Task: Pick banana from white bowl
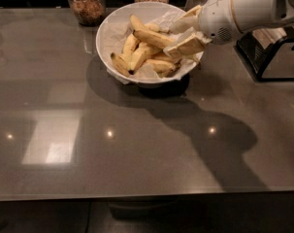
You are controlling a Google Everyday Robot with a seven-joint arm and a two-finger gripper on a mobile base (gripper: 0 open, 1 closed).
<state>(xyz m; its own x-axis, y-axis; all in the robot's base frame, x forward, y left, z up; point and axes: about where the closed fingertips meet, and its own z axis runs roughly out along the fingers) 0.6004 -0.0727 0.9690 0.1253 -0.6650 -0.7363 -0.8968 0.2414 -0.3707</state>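
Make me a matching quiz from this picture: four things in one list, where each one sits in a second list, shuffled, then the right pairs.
Things
1. banana
2. gripper
3. left glass jar
4. black stand

Places
A. at the back of the table, left of the white bowl
B. over the bowl's right side, jaws apart
C. lying across the top of the pile in the bowl
D. on the table, right of the bowl

Pairs: 1-C, 2-B, 3-A, 4-D
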